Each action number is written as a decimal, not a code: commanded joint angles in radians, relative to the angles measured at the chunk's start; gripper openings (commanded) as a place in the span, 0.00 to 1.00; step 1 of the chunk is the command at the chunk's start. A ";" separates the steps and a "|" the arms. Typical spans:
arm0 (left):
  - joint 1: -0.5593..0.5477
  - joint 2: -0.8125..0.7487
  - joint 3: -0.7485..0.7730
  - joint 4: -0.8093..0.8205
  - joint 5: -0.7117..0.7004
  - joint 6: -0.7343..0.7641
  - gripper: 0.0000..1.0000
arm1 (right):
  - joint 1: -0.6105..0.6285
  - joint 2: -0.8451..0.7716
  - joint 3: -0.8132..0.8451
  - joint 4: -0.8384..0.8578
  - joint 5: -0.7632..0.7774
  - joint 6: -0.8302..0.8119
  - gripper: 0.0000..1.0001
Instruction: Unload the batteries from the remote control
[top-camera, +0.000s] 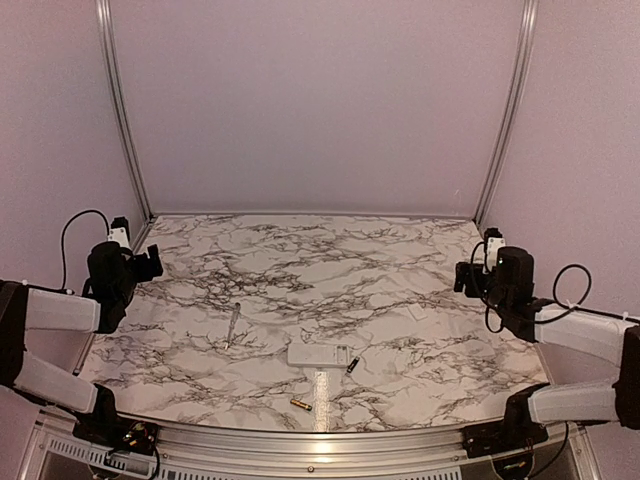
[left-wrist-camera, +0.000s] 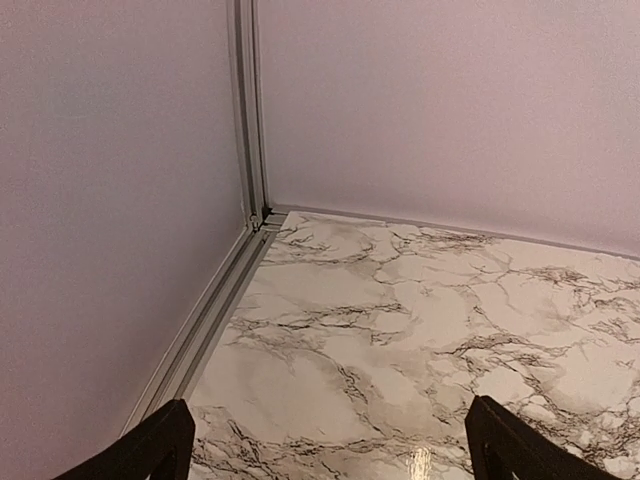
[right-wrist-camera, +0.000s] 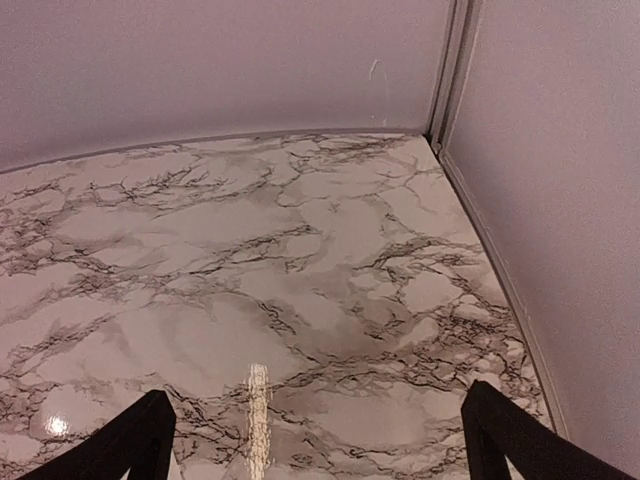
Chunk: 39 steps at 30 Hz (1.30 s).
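Top view: remote (top-camera: 318, 355) lies flat on the marble tabletop (top-camera: 300, 260), centre front. Dark battery (top-camera: 352, 366) sits just beside its right end; gold battery (top-camera: 300, 404) lies apart, nearer the front edge. Grey rod (top-camera: 232, 325) lies to the left. Left gripper (top-camera: 150, 264) and right gripper (top-camera: 462, 278) hover at the side edges, well apart from these.
Left wrist view: jaws wide apart, holding nothing.
Right wrist view: likewise spread and unladen.

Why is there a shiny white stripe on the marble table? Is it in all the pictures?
It's light glaring off the glossy table: top view, a pale streak on the near side of the remote control; left wrist view, a small bright patch at the bottom edge; right wrist view, a long streak and, further left, a round spot.
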 joint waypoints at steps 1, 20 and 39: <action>0.012 0.058 -0.030 0.194 -0.013 0.035 0.99 | -0.083 0.005 -0.110 0.311 -0.009 0.009 0.98; 0.071 0.222 -0.126 0.504 0.099 0.028 0.99 | -0.187 0.279 -0.204 0.837 -0.034 -0.151 0.98; 0.074 0.229 -0.126 0.513 0.118 0.036 0.99 | -0.195 0.498 -0.250 1.147 -0.112 -0.207 0.98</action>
